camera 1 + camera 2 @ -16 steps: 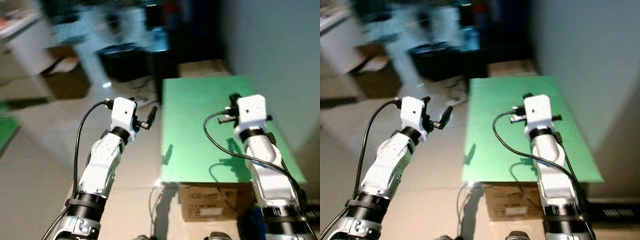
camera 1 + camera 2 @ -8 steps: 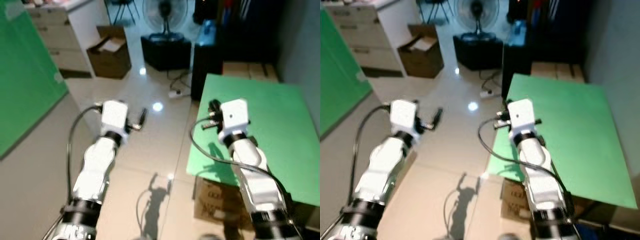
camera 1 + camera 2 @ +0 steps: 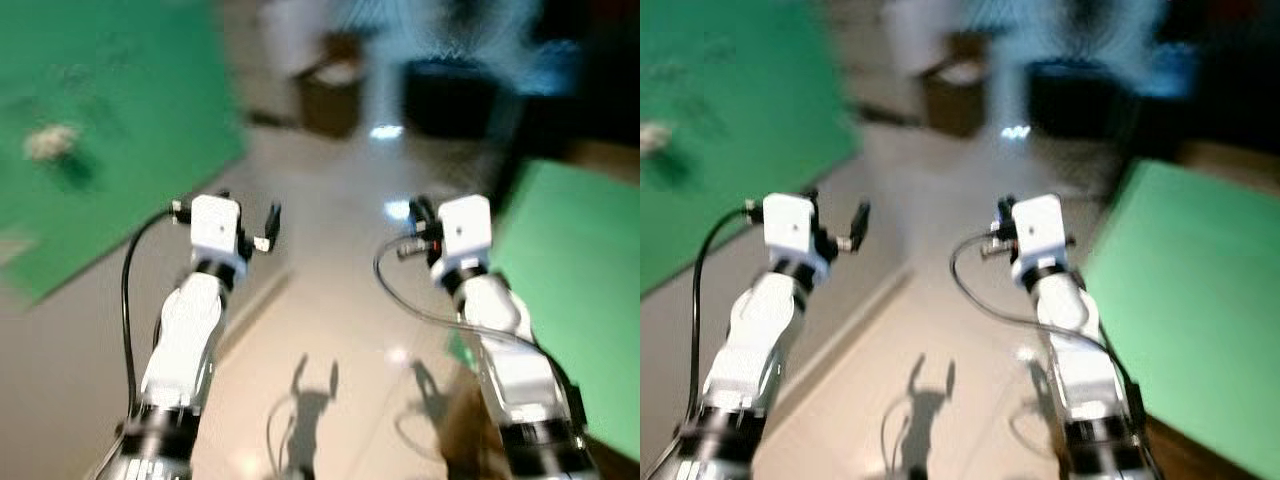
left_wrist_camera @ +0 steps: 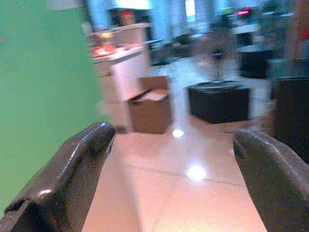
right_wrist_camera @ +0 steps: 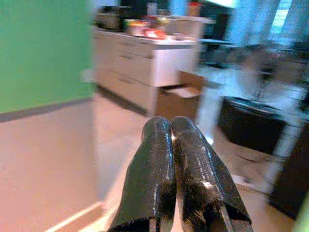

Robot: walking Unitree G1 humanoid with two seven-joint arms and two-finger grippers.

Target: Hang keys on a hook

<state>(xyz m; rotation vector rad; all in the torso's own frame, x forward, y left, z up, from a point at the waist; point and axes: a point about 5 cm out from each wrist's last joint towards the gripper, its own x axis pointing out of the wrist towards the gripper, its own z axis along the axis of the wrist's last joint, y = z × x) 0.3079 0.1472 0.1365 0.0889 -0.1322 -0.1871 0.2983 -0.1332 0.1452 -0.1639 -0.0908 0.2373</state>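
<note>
Green, matte, far left: an upright green board (image 3: 90,120), raised above the floor, with a small pale lump (image 3: 50,140) on it, too blurred to name; it may be the keys, but I cannot tell, and no hook can be made out anywhere. Next, my left pincer (image 3: 262,226), carried forward at chest height over the floor, its two black fingers (image 4: 72,169) spread wide apart with nothing between them, which I judge a ready posture for picking something up. Middle: glossy beige tiled floor (image 3: 330,330), bearing the shadows of both arms. Beyond it, a brown cardboard box (image 4: 152,108) and a dark low unit (image 4: 219,99) with a fan on it, all smeared. Next, my right pincer (image 5: 176,159), likewise held forward, fingers pressed flat together on nothing. Far right: a green bench (image 3: 580,290), bare where visible. Judgement: task not yet begun; I am between board and bench, searching.
</note>
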